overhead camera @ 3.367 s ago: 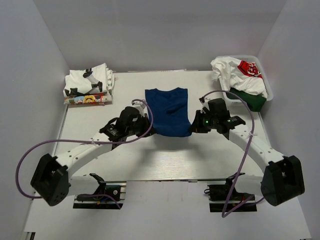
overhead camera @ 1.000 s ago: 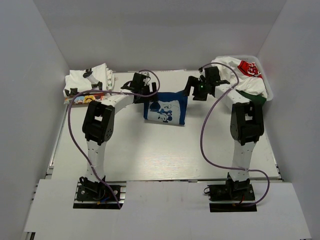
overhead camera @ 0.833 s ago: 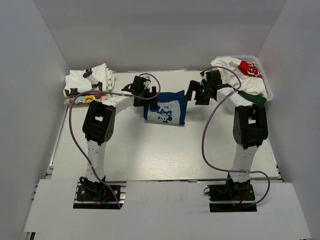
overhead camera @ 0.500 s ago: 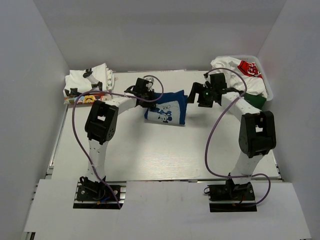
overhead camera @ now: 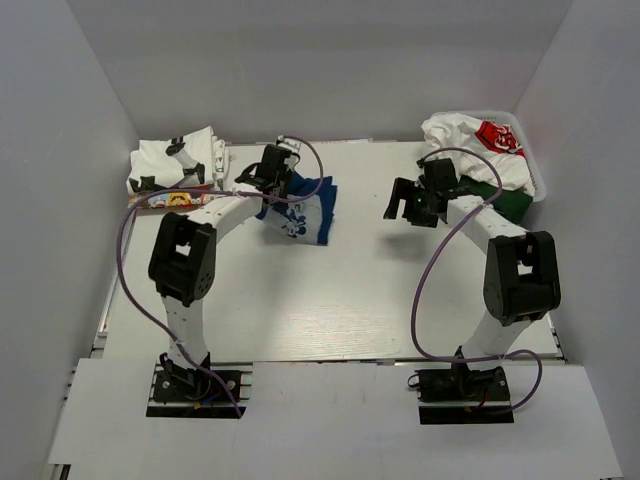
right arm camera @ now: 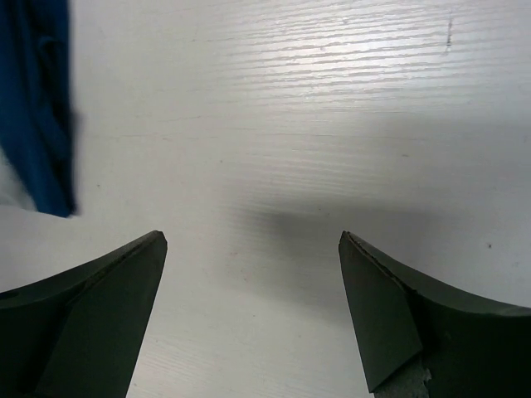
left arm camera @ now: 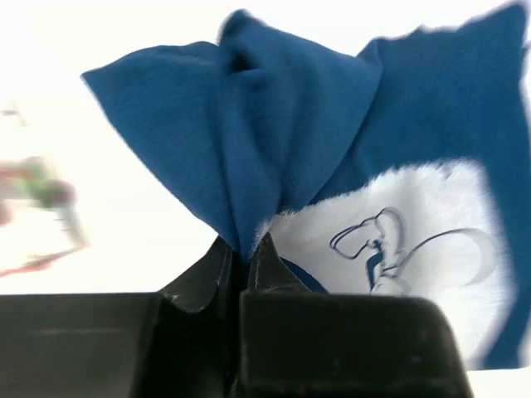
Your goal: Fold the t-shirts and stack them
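Observation:
A folded dark blue t-shirt (overhead camera: 305,208) with a white cartoon print lies bunched at the back middle of the table. My left gripper (overhead camera: 278,194) is shut on its near left edge. In the left wrist view the blue cloth (left arm camera: 249,141) rises in a pinched ridge from between the jaws of my left gripper (left arm camera: 246,249). My right gripper (overhead camera: 402,208) stands open to the right of the shirt, apart from it. Its wrist view shows my right gripper (right arm camera: 253,240) with only bare table between the fingers, and the blue shirt (right arm camera: 37,108) at the left edge.
A stack of folded white printed t-shirts (overhead camera: 175,170) sits at the back left. A white mesh basket (overhead camera: 535,178) at the back right holds crumpled white, red-print and green t-shirts (overhead camera: 480,150). Grey walls close in the table on three sides.
My left gripper has shut on the blue t-shirt and dragged it left towards the stack. My right gripper has drawn back to the right, now open.

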`<state>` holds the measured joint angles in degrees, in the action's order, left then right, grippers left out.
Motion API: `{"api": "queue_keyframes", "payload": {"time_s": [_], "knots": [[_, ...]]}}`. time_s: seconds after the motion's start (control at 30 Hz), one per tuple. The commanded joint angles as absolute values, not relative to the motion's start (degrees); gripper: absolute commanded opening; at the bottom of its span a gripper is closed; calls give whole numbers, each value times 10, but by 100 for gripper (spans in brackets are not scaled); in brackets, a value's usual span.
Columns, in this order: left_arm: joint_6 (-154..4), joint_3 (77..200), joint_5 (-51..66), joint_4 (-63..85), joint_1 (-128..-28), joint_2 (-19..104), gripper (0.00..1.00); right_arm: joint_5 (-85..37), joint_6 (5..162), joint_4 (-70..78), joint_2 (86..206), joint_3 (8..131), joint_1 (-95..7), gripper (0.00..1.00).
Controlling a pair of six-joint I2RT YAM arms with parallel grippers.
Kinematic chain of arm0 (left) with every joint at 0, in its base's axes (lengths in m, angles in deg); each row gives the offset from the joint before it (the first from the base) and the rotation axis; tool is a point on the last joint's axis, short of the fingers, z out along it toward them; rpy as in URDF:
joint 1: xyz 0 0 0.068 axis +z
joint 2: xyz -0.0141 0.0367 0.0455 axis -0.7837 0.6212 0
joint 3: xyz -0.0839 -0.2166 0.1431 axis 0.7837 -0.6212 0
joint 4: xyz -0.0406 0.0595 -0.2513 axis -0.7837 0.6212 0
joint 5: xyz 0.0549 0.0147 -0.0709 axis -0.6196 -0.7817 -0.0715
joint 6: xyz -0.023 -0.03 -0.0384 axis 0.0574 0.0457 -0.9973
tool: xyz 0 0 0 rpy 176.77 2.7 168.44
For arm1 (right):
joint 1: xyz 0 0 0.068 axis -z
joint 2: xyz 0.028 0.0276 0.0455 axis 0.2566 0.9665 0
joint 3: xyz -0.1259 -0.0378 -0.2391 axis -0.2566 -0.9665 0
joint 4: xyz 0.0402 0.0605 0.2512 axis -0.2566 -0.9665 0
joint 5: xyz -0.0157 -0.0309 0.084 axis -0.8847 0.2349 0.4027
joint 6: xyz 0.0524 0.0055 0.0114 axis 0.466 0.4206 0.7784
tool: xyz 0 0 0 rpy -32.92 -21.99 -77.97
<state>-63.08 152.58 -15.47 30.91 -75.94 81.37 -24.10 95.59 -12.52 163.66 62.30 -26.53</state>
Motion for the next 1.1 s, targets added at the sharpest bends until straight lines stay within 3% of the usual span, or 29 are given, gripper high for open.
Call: {"api": "queue_keyframes", "payload": {"time_s": [0.0, 0.27, 0.7, 1.07], "knots": [[-554, 1524, -290, 259, -748, 739, 0, -273, 954, -123, 1615, 630, -263, 90], [-420, 1531, -362, 190, -726, 715, 0, -309, 947, -132, 1599, 622, -260, 90], [-376, 1698, -238, 296, -622, 739, 0, -281, 937, -124, 1614, 619, -259, 90], [-393, 1868, -155, 386, -537, 852, 0, -282, 931, -134, 1632, 634, -259, 90]]}}
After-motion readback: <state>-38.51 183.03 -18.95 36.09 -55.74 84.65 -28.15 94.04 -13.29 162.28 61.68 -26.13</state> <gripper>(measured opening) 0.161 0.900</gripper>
